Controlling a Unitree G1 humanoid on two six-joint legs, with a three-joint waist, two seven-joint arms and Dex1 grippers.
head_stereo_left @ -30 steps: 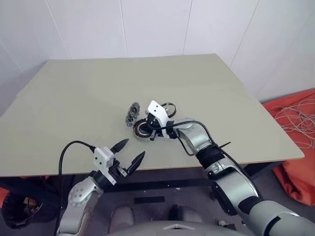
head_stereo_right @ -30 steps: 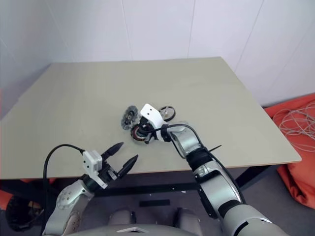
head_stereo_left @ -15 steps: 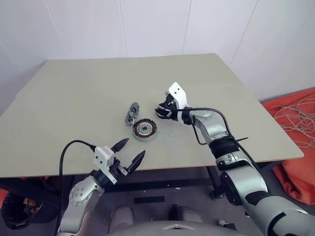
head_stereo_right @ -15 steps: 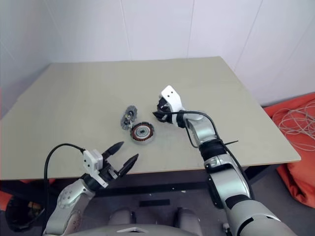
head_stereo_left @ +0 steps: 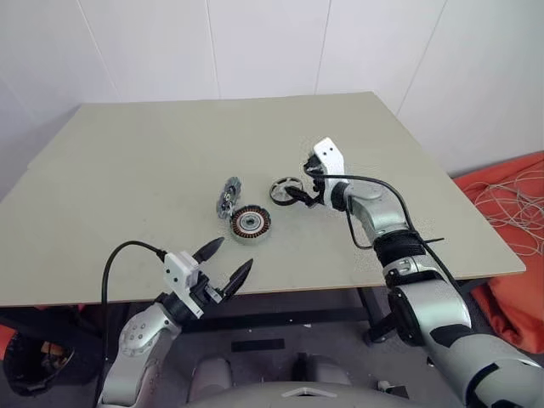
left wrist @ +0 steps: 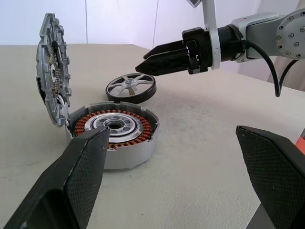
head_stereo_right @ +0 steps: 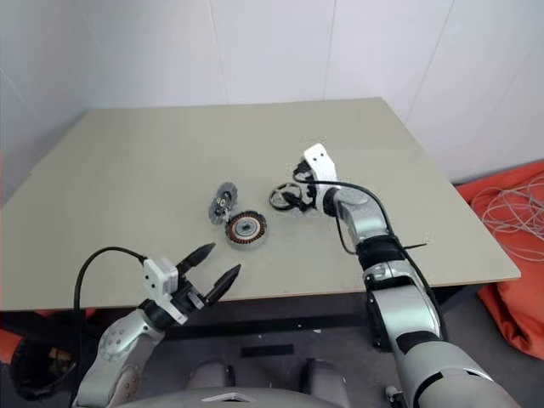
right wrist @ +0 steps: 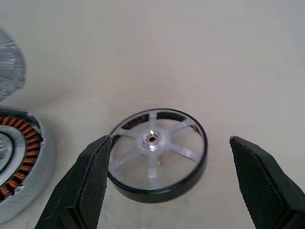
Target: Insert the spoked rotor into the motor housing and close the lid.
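The spoked rotor (head_stereo_left: 286,189) lies flat on the table, black-rimmed with silvery spokes. My right gripper (right wrist: 170,139) hovers just above it, open, one finger on each side of the rim and apart from it. To the rotor's left the motor housing (head_stereo_left: 250,223) lies with its copper windings facing up. The jagged silver lid (head_stereo_left: 228,197) stands on edge, leaning at the housing's left side. My left gripper (head_stereo_left: 231,255) stays open and empty near the table's front edge, pointing towards the housing (left wrist: 114,136).
The beige table (head_stereo_left: 153,161) has wide bare areas behind and to the left of the parts. An orange cloth with pale cables (head_stereo_left: 510,212) lies on the floor past the table's right edge. White walls stand behind.
My right gripper left the housing, swung right and away to the rotor, and went from shut to open. The left gripper and the parts stayed put.
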